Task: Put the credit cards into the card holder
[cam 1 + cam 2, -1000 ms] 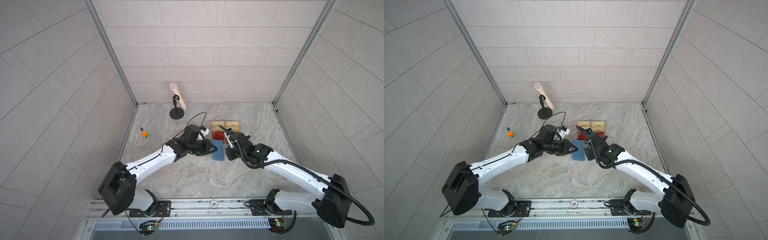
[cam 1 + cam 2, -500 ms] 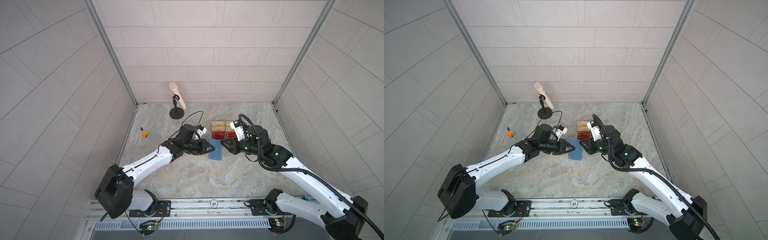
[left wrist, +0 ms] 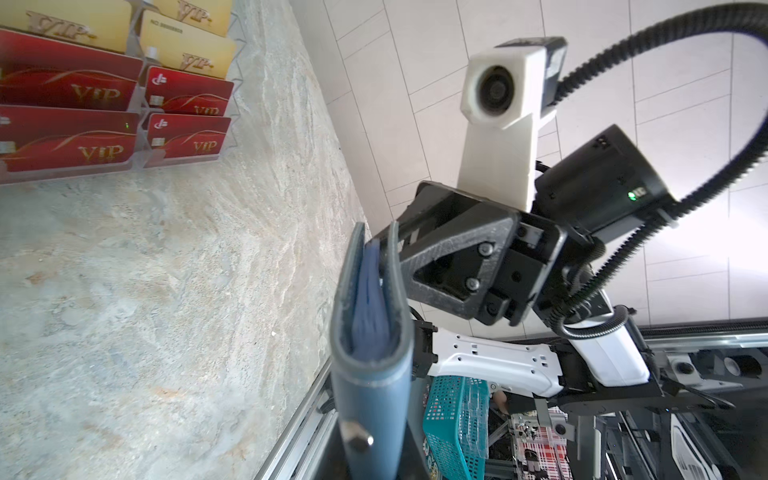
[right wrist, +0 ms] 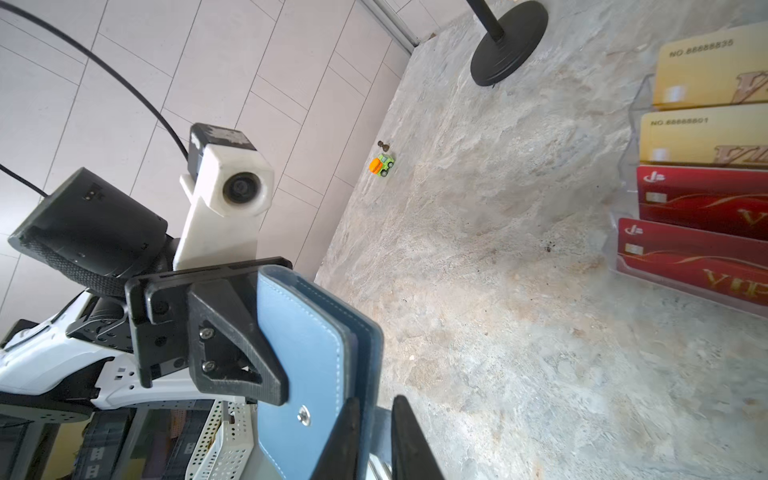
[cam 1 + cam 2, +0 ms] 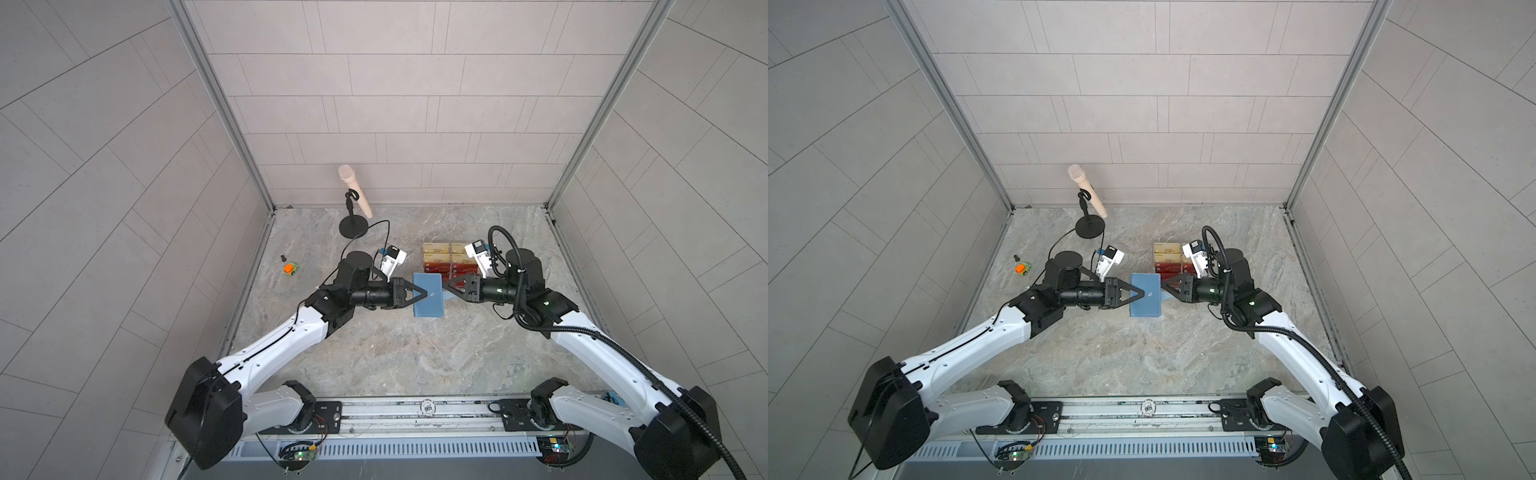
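Above marbled grey desk (image 5: 374,353), holds seemingly light, floppy slate-blue leatherette book-style card holder (image 5: 430,309) in closed left fingers (image 4: 232,324); right fingers (image 4: 347,444) barely parted at opposite edge, grip unclear; probably best pinched by stitched cover.

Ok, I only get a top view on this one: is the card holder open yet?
Observer: Not opened out. The left wrist view shows the card holder end-on: covers slightly parted, blue inner leaves between them.
Operator: Is the snap undone?
Observer: The right wrist view shows the snap stud uncovered on the cover, beside the left pincer.
Operator: Any credit cards out of the stand?
Observer: None seen. The left wrist view shows the credit cards standing in the lower pockets of the clear stand, below the gold cards.
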